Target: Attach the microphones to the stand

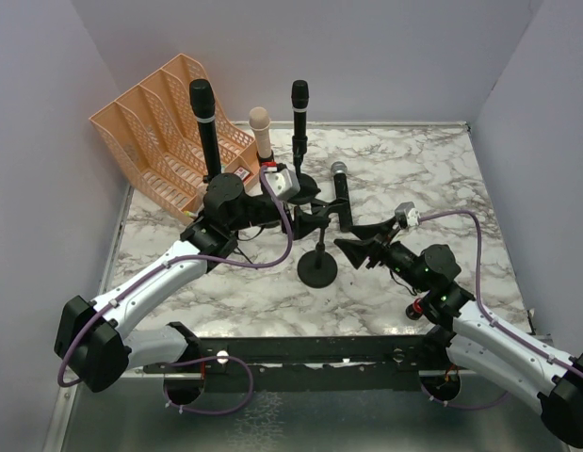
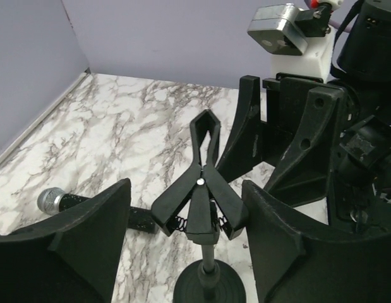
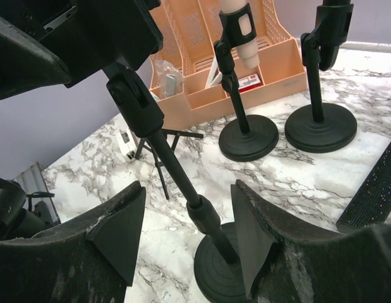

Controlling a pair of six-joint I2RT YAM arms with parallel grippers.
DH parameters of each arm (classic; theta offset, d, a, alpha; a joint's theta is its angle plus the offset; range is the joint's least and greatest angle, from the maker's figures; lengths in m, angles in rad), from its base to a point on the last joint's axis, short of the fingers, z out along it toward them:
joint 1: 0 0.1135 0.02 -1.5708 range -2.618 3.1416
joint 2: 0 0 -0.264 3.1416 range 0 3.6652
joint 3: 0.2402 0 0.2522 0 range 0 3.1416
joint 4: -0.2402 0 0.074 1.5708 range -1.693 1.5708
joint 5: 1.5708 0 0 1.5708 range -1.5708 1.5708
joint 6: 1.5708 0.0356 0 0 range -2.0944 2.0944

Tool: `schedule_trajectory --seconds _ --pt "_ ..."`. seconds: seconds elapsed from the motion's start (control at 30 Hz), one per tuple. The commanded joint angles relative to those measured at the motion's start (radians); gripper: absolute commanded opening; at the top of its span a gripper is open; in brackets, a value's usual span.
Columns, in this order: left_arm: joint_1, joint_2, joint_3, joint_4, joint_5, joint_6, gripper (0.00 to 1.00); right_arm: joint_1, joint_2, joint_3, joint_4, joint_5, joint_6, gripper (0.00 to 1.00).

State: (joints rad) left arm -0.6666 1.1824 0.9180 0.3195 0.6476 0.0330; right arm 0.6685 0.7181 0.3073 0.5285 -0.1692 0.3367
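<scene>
Silver-headed microphone (image 1: 340, 193) flat beside stand (image 1: 317, 267)

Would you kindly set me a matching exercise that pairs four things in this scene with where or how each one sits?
Things:
1. peach-pink microphone
2. silver-headed microphone
3. spring clip of the nearest stand
4. orange file organizer

States:
A. at the far left corner of the table
B. empty, gripping nothing
C. lying flat on the table
D. upright, clipped into a stand of its own

Pairs: 1-D, 2-C, 3-B, 4-A
</scene>
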Motion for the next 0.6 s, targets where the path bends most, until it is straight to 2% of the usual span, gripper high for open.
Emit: schedule_trajectory --seconds 0.0,0.27,0.37,0.47,0.57 --pt "0.007 -0.013 -0.006 0.021 0.068 -0.019 0.67 0.003 -0.002 -0.004 -0.016 0.037 -0.001 0.6" --pt "0.008 0.011 -0.003 0.018 0.094 -0.029 0.23 0.003 -0.004 0.005 -0.032 0.073 0.008 0.59" --pt "0.008 0.011 -0.005 0.014 0.088 -0.028 0.0 0.004 -0.011 0.006 -0.042 0.089 0.012 0.59" --pt "0.008 0.009 -0.009 0.012 0.081 -0.03 0.0 0.003 -0.017 0.012 -0.056 0.128 0.018 0.59" --pt "0.008 0.007 -0.008 0.012 0.079 -0.03 0.0 0.004 -0.007 0.032 -0.101 0.25 0.047 0.58"
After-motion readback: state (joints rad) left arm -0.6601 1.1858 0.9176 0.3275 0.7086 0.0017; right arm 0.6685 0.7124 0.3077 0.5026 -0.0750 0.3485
